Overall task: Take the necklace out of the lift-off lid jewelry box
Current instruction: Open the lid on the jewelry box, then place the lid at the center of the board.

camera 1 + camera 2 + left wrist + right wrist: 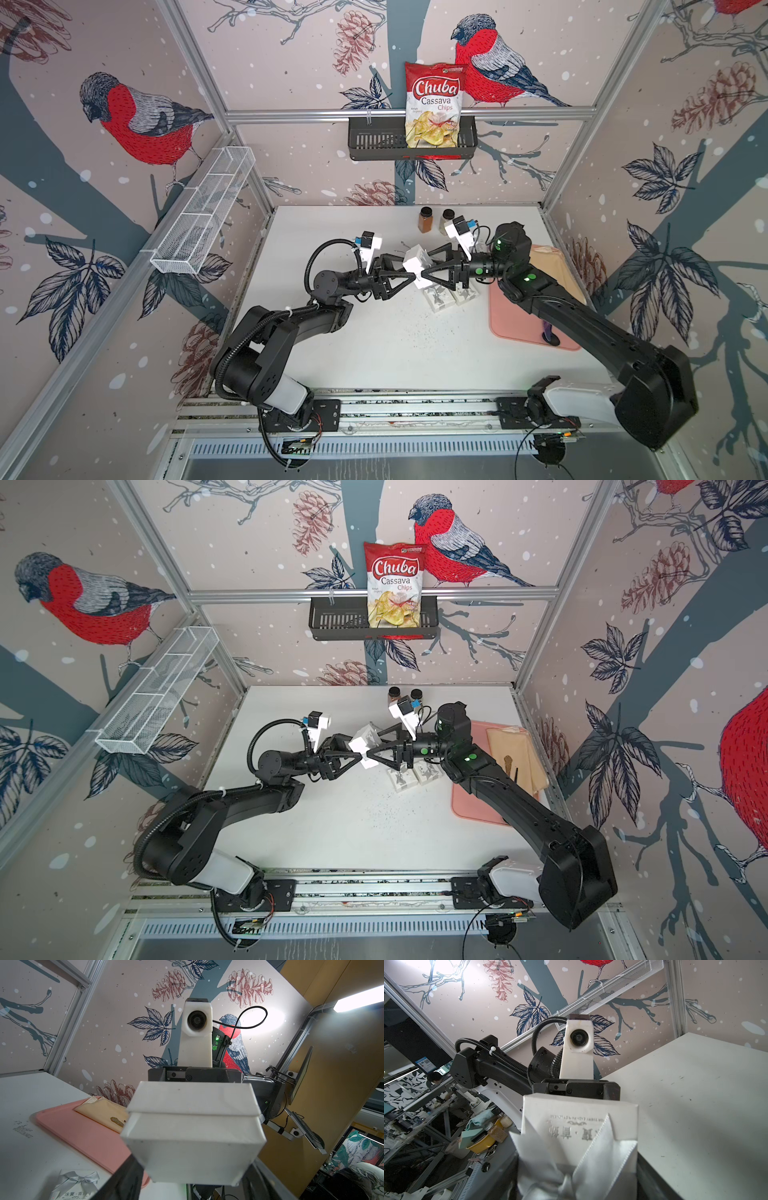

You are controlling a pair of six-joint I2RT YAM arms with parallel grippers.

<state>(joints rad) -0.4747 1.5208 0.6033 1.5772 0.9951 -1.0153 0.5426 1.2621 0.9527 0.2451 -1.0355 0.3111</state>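
Currently the left gripper (409, 272) straddles the jewelry box (415, 262) at its base end, grip uncertain. The closed box hangs sideways between both grippers, necklace presumably inside, unseen. The right gripper (428, 266) pinches the lid (579, 1126) end, directly opposite.

White jewelry box (417, 264), lid (579, 1124) still on with silver bow (571, 1176), tipped sideways, raised above the table's (374, 353) middle.

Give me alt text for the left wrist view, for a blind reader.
A closed white jewelry box, held clear of the table, fills the view. Beyond it sits the right wrist camera; on the table lie a pink tray with a beige pouch and a bow-topped box.
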